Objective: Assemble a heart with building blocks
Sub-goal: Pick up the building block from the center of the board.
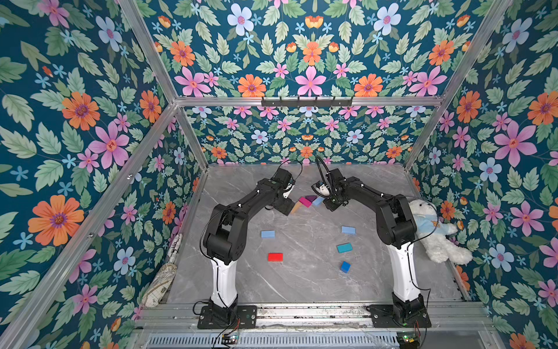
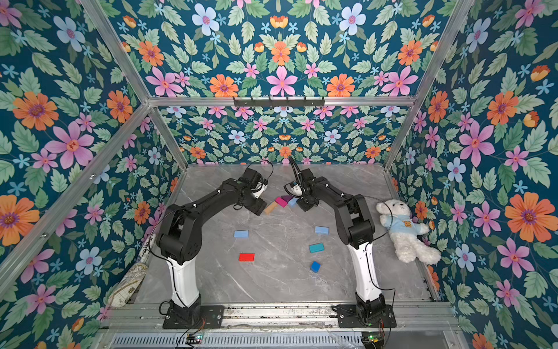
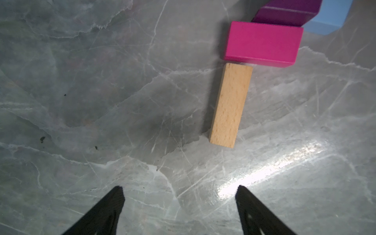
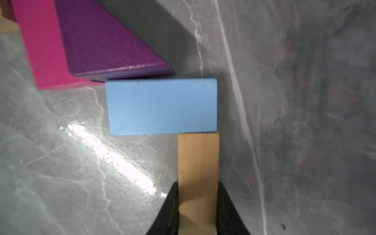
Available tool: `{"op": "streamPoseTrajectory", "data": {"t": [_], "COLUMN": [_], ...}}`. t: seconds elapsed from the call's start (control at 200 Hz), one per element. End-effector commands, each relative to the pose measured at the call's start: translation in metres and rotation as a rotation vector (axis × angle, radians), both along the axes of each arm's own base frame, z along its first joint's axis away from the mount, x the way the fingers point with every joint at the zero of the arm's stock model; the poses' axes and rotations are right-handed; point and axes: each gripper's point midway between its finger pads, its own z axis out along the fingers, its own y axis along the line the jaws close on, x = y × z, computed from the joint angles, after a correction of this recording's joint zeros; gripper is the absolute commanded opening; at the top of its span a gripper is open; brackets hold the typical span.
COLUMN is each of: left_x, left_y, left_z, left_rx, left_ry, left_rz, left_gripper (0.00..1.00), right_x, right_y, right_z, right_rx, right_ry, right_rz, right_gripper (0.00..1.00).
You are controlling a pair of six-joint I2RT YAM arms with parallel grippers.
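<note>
Your left pincer (image 3: 180,188) is spread wide over bare table (image 3: 81,101), holding nothing, near the tan block (image 3: 230,105). That block's end meets the pink block (image 3: 262,43). Next come the purple triangle (image 4: 105,40) and the light blue block (image 4: 162,106), the start of the heart (image 1: 305,201). Your right pincer (image 4: 198,184) is clamped on a second tan block (image 4: 198,158), whose end sits against the light blue one's corner. Nearer the arm bases, the red block (image 1: 275,256) and dark blue block (image 1: 345,266) lie well apart with open table between.

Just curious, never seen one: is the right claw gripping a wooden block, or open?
Gripping. The right gripper is shut on the tan block; its black fingers press both sides.
</note>
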Motion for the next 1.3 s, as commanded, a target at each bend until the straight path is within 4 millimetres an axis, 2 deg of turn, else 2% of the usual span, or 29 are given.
{"op": "streamPoseTrajectory", "data": {"t": [0.0, 0.1, 0.13, 0.22, 0.31, 0.34, 0.355, 0.515, 0.655, 0.775, 0.86, 0.96, 0.995, 1.015, 1.095, 1.16, 1.295], "left_x": [0.0, -0.001, -0.001, -0.002, -0.003, -0.003, -0.003, -0.003, -0.008, -0.018, -0.034, -0.067, -0.078, -0.085, -0.106, -0.105, -0.108], "left_y": [0.0, 0.002, 0.002, 0.003, 0.003, 0.003, 0.003, 0.005, 0.018, 0.042, 0.063, 0.07, 0.068, 0.065, 0.057, 0.055, 0.064], "left_z": [-0.001, -0.003, -0.003, -0.004, -0.004, -0.004, -0.004, 0.002, 0.01, 0.017, 0.013, 0.006, 0.003, -0.001, -0.011, -0.016, -0.016], "left_rx": [0.002, 0.006, 0.006, 0.008, 0.007, 0.007, 0.008, 0.013, 0.047, 0.041, 0.058, 0.014, -0.033, -0.063, -0.183, -0.261, -0.29], "left_ry": [0.002, 0.006, 0.006, 0.008, 0.007, 0.008, 0.008, -0.005, -0.025, 0.007, 0.073, 0.191, 0.229, 0.254, 0.32, 0.301, 0.274], "left_rz": [-0.003, 0.001, 0.001, 0.001, 0.001, 0.0, 0.0, 0.004, 0.024, 0.121, 0.253, 0.451, 0.527, 0.57, 0.715, 0.817, 0.987], "left_gripper": [0.9, 0.9, 0.9, 0.9, 0.9, 0.9, 0.9, 0.9, 0.9, 0.9, 0.9, 0.93, 0.94, 0.95, 0.96, 0.97, 0.97], "right_x": [-0.012, -0.016, -0.017, -0.022, -0.026, -0.026, -0.027, -0.027, -0.028, -0.048, -0.07, -0.108, -0.115, -0.117, -0.125, -0.126, -0.127], "right_y": [-0.003, -0.003, -0.003, -0.003, -0.006, -0.006, -0.005, -0.005, -0.007, -0.019, -0.034, -0.055, -0.062, -0.066, -0.075, -0.077, -0.078], "right_z": [-0.008, -0.01, -0.01, -0.011, -0.012, -0.011, -0.01, 0.004, 0.037, 0.067, 0.076, 0.066, 0.058, 0.065, 0.059, 0.055, 0.043], "right_rx": [-0.017, -0.017, -0.015, -0.011, -0.014, -0.01, -0.006, 0.018, 0.044, 0.067, 0.048, -0.03, -0.058, -0.06, -0.088, -0.092, -0.1], "right_ry": [0.055, 0.073, 0.081, 0.109, 0.134, 0.133, 0.134, 0.103, 0.048, 0.0, -0.049, -0.064, -0.079, -0.114, -0.144, -0.161, -0.16], "right_rz": [0.017, 0.014, 0.012, 0.005, -0.015, -0.021, -0.021, -0.024, -0.013, 0.027, 0.062, 0.163, 0.183, 0.191, 0.204, 0.203, 0.203], "right_gripper": [0.13, 0.19, 0.25, 0.56, 0.78, 0.95, 0.99, 1.0, 0.99, 0.99, 0.99, 0.97, 0.96, 0.95, 0.93, 0.92, 0.9]}}
